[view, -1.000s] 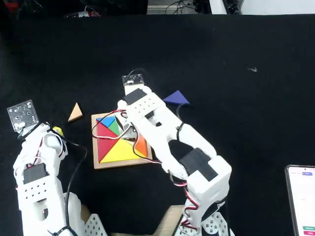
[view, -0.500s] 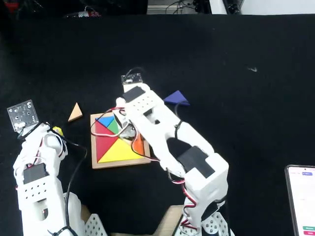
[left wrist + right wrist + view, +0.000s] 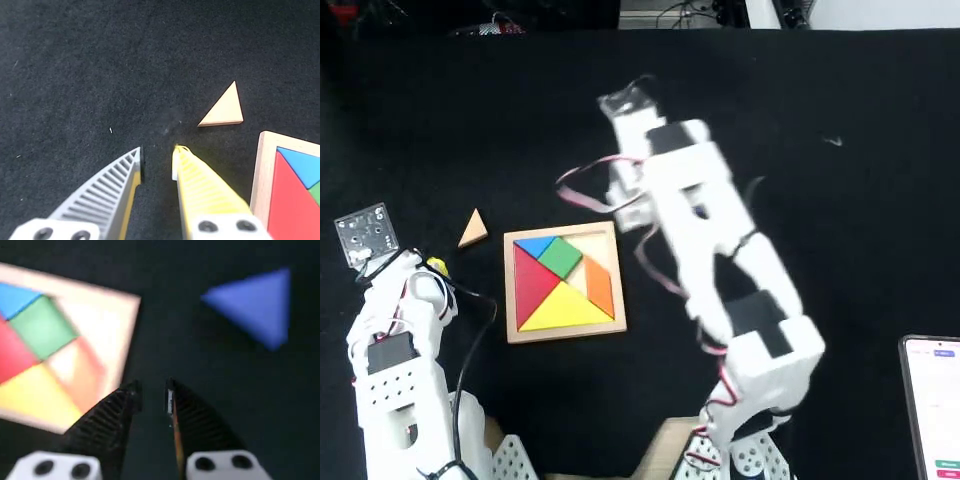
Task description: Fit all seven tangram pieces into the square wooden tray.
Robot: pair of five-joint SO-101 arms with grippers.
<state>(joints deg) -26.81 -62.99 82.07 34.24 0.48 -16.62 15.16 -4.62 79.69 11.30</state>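
The square wooden tray [image 3: 565,331] lies left of centre and holds a light blue triangle, a green square [image 3: 561,257], a red triangle [image 3: 532,287], a yellow triangle [image 3: 565,306] and an orange piece [image 3: 600,284]. A tan triangle [image 3: 473,229] lies on the black cloth beyond the tray's far left corner. My left gripper [image 3: 157,150] sits low, short of the tan triangle [image 3: 222,111], slightly open and empty. My right gripper [image 3: 151,386] hangs above the cloth between the tray [image 3: 127,335] and a dark blue triangle [image 3: 255,302], slightly open with nothing in it.
The raised right arm [image 3: 705,210] stands right of the tray. A phone [image 3: 932,400] lies at the table's near right edge. Black cloth stretches wide to the back and right.
The right arm has lifted off the tray and swung back and to the right, uncovering the tray. The left arm has stayed still.
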